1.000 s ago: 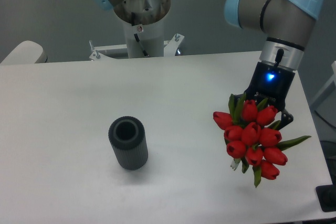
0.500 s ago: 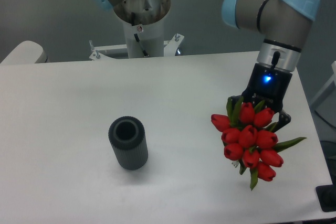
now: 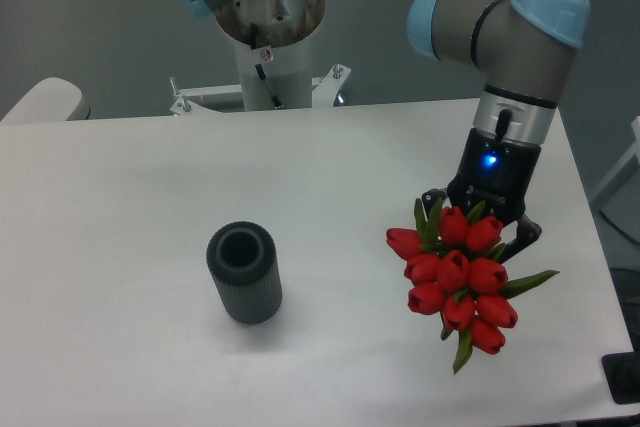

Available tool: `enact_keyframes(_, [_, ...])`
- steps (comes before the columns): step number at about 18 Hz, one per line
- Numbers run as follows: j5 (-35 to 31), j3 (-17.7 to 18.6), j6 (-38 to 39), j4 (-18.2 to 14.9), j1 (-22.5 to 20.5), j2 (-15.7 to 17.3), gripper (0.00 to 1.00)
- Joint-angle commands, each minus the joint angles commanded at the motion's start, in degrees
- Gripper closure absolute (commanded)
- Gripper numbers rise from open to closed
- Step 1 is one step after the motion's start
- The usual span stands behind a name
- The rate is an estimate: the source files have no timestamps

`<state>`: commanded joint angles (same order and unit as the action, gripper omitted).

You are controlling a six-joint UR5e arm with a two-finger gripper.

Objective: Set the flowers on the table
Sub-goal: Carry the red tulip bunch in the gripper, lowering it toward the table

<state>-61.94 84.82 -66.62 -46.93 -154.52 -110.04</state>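
The flowers [image 3: 455, 277], a bunch of red tulip buds with green leaves, hang at the right side of the white table [image 3: 120, 207], buds turned toward the camera. My gripper [image 3: 478, 222] is just behind and above the buds, shut on the bunch; its fingertips and the stems are hidden by the blooms. I cannot tell whether the bunch touches the tabletop.
A dark grey ribbed cylinder vase [image 3: 244, 272] stands upright left of centre, empty. The arm's base column [image 3: 270, 47] rises at the back edge. A black object [image 3: 622, 379] sits at the table's front right corner, and the table's right edge is close to the flowers.
The gripper and the flowers have shifted left and slightly toward the table's middle over the last second. The vase has stayed put.
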Motion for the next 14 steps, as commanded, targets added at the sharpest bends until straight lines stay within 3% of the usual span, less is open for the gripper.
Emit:
enact_keyframes(4, [-5.81,0.87,0.09,-0.09,1.24,0.09,0.75])
enact_keyframes(14, [-30.23,6.58,-3.78,0.44,7.74,0.70,0.75])
